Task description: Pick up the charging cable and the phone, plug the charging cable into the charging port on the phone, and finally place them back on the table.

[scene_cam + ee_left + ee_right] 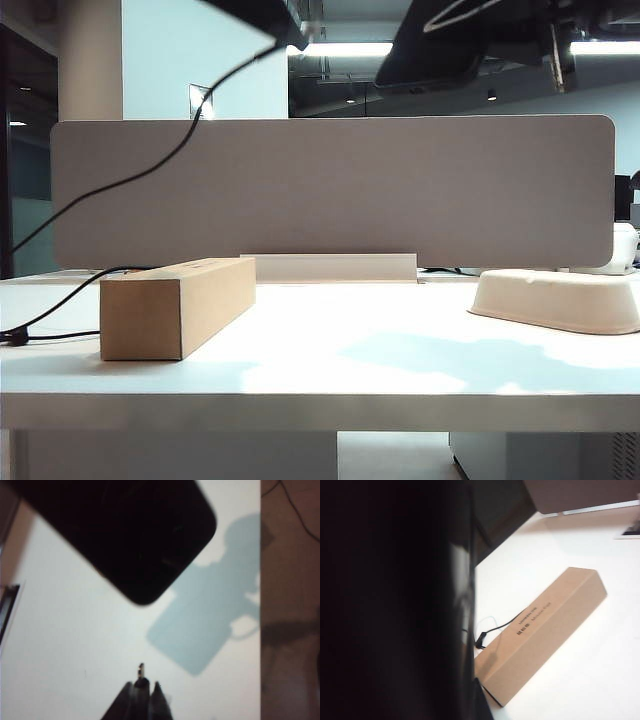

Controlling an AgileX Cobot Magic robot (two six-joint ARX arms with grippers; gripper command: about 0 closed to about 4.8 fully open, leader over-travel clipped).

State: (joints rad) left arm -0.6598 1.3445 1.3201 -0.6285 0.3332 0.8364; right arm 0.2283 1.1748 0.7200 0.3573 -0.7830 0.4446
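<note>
High above the table (400,370), my left gripper (255,12) is shut on the plug end of the charging cable (150,175), whose black cord hangs down to the left. In the left wrist view the left gripper (142,687) pinches the plug, and its metal tip (141,669) sticks out towards the phone (125,535), with a clear gap between them. The charging port is too dark to make out. My right gripper (505,45) holds the black phone (430,55) at the upper right. In the right wrist view the phone (395,600) fills the near side and hides most of that gripper.
A long cardboard box (175,305) lies on the left of the table, with cable slack (495,626) beside it. An off-white shallow tray (560,298) sits at the right. A grey partition panel (330,190) stands along the back edge.
</note>
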